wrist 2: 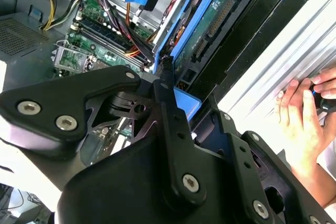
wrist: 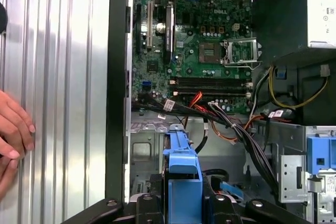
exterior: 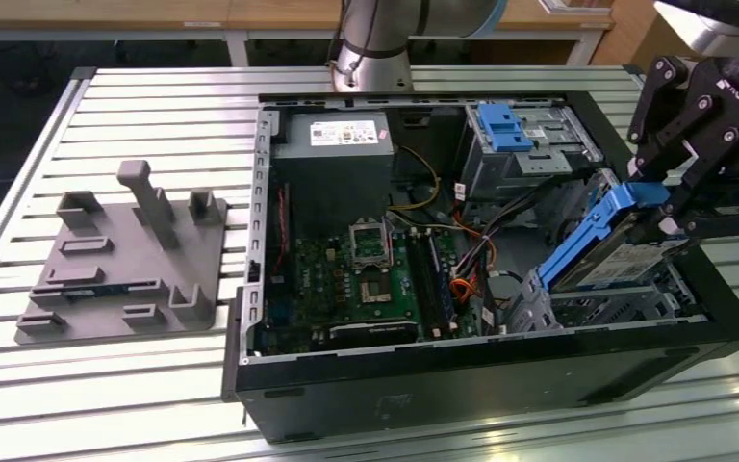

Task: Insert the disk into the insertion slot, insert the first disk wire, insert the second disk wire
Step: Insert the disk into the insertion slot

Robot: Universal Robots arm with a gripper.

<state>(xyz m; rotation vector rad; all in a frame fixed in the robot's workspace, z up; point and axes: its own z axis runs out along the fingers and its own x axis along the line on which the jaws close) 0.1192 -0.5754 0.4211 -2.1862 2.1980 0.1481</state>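
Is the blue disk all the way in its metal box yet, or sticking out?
Sticking out. The disk leans tilted, its lower end at the insertion slot, its top held up by the pincer.

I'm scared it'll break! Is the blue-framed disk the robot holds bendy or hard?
Probably hard: the disk looks like a flat metal slab, unbent though the gripper holds one end. Being metal, it's likely heavy for its size. Tilted over the insertion slot, it could jam if pushed.

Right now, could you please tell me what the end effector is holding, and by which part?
The end effector holds the disk by the upper end of its blue carrier.
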